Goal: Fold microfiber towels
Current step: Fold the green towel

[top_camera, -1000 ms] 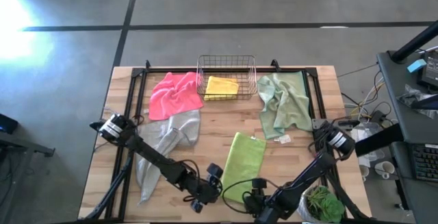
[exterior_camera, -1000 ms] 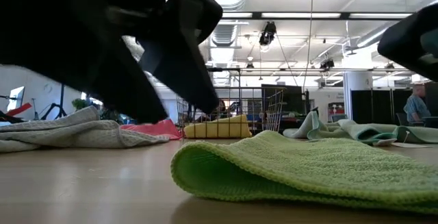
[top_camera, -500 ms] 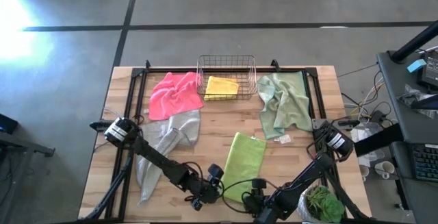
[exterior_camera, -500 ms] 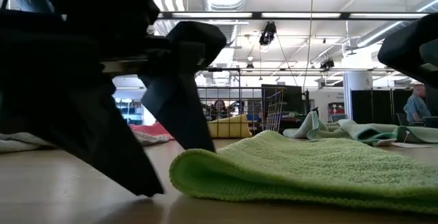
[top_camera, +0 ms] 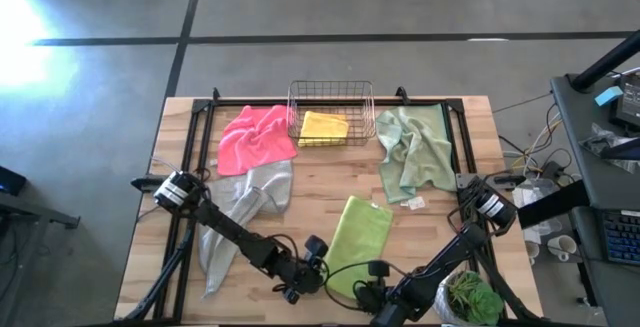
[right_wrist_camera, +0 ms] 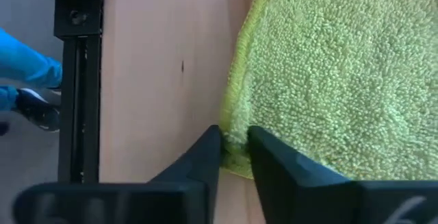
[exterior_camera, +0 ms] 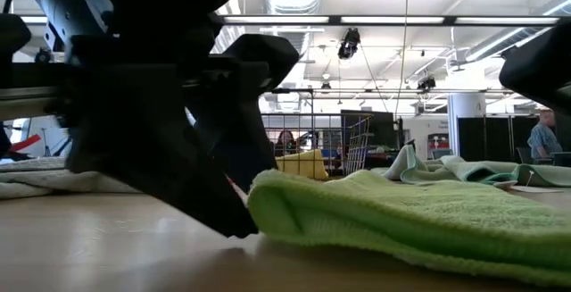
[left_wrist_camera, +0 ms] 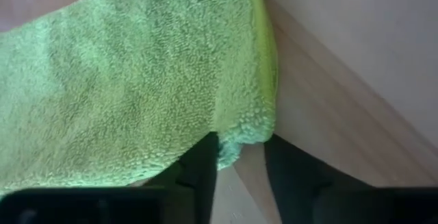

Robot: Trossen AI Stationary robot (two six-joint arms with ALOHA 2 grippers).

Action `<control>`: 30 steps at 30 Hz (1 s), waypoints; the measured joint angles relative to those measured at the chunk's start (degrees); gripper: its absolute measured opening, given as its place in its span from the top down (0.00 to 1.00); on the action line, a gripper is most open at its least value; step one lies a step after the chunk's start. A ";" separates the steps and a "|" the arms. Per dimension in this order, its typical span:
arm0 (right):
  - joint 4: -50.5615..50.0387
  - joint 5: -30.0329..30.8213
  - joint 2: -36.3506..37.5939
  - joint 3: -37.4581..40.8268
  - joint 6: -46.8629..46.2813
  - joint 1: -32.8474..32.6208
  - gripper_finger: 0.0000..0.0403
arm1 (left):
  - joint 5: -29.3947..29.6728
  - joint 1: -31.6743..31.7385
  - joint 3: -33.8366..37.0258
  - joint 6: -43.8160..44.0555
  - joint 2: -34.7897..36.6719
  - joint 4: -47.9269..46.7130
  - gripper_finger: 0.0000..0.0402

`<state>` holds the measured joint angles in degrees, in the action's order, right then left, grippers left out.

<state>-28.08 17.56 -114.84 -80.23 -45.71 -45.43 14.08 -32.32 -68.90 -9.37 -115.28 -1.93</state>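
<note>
Pale wooden tabletop (top_camera: 310, 192) is seen to carry the lime green microfiber towel (top_camera: 358, 242), already doubled into a long strip whose long axis runs from the near edge away toward the wire basket (top_camera: 331, 113). The left gripper (left_wrist_camera: 239, 162) is closing on the strip's near left corner and the right gripper (right_wrist_camera: 235, 148) on its near right corner. Both arms being equally near, the next fold is judged to carry that near end away along the long axis.

left arm (top_camera: 235, 239): matte black jointed links, silver-ringed cylindrical joint at its base, thin black cable looped alongside | right arm (top_camera: 450, 257): same black links, silver-ringed joint | fingers (right_wrist_camera: 205, 157): dark, flat, tapering wedges with smooth faces | markings: cannot tell
</note>
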 joint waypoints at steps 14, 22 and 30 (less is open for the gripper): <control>-1.16 -0.64 1.66 0.26 -5.75 0.17 0.98 | -2.96 -0.13 -3.16 6.08 0.15 -0.79 1.00; -0.96 -4.13 3.25 -2.39 -10.46 -0.28 0.98 | -4.13 -0.58 -6.23 7.88 2.71 -7.90 1.00; -5.69 -4.25 3.77 -10.09 -15.96 -1.45 0.98 | -5.67 -1.65 -6.60 10.73 5.72 -11.16 1.00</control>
<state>-33.76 13.31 -111.07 -90.31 -61.67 -46.88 8.41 -33.96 -75.50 1.36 -109.56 -13.09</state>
